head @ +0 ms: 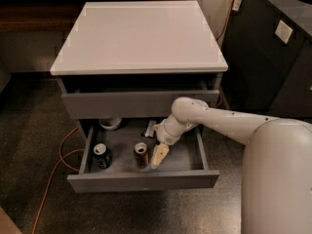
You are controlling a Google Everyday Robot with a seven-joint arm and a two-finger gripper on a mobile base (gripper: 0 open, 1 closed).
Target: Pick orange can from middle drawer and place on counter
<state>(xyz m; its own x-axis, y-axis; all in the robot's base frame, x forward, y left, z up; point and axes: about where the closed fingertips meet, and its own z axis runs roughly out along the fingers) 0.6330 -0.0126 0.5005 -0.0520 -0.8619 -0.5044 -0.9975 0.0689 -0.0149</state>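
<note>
My hand [159,156] sits in the open middle drawer [144,182], just right of the orange can [141,155]; it is open. Lifting and placing on the table [139,38] remain.

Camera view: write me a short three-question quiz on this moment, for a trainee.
1. True or false: the orange can stands on the counter.
2. Where is the gripper? A) above the counter; B) down inside the open middle drawer, close beside the orange can on the picture's right; C) outside the cabinet, over the floor.
3. How many cans stand in the middle drawer?

Key: 1 false, it is upright in the middle drawer. 2 B. 3 two, the orange can and a dark can.
</note>
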